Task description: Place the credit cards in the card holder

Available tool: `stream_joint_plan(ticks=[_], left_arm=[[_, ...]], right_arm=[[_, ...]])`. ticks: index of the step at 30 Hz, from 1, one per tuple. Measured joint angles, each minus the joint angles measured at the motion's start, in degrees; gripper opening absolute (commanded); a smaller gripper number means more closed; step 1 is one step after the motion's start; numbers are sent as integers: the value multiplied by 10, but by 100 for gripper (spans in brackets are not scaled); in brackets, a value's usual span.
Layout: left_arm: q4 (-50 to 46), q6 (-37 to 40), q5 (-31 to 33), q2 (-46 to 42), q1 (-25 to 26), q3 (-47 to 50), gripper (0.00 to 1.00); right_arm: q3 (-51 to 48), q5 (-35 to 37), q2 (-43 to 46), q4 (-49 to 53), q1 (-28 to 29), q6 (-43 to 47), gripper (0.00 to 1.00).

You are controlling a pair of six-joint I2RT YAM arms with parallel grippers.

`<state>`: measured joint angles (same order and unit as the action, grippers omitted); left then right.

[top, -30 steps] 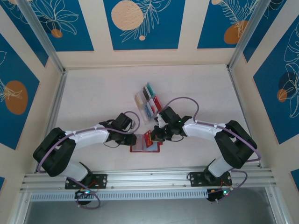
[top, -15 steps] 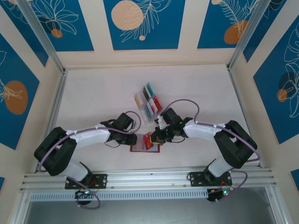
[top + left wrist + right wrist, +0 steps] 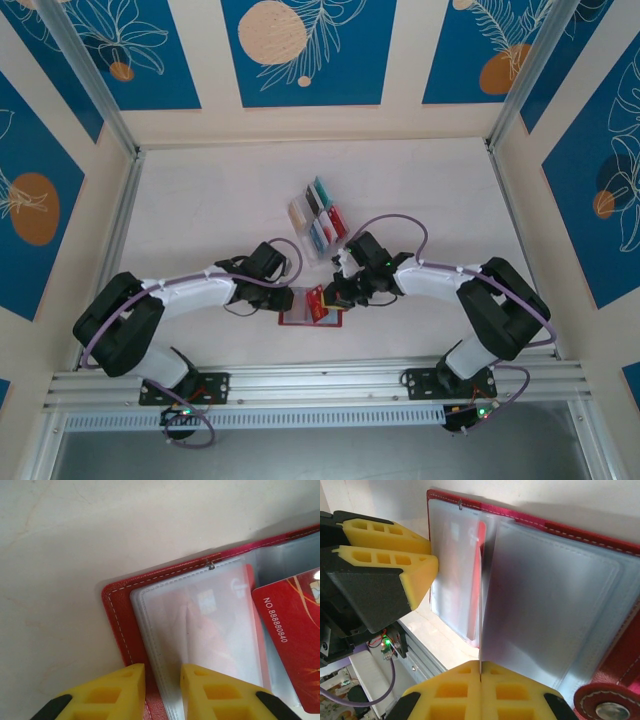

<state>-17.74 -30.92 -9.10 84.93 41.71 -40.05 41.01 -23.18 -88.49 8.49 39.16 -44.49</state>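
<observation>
The red card holder [image 3: 332, 320] lies open on the table between the arms, its clear inner sleeves [image 3: 200, 615] showing. My left gripper [image 3: 163, 692] is shut on the holder's left edge, with the red cover [image 3: 117, 625] and the sleeve stack between its yellow fingers. My right gripper [image 3: 480, 667] is shut on a red credit card [image 3: 292, 640]. It holds the card on edge over the sleeves [image 3: 545, 610]. The left gripper [image 3: 434, 555] shows at the holder's far edge. In the top view the left gripper [image 3: 290, 298] and right gripper [image 3: 322, 298] meet over the holder.
A clear slotted rack [image 3: 318, 218] with several more coloured cards stands just behind the holder. The holder's snap tab [image 3: 607, 707] lies by my right fingers. An aluminium rail [image 3: 320, 380] runs along the near table edge, and frame posts stand at the sides.
The right gripper has hardly moved with the red card over the holder. The left gripper has kept its hold and place.
</observation>
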Motion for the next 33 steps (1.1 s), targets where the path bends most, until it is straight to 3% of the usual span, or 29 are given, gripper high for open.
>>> stream_joint_plan(ticks=[16,33], left_arm=[[1,-2,6,0,5,0,25],[14,-14,9,-8,11,10,24]], right_arm=[[0,-29,-44,-54,-8,-27,0],[-7,22,-71,-139,36,-100,0]])
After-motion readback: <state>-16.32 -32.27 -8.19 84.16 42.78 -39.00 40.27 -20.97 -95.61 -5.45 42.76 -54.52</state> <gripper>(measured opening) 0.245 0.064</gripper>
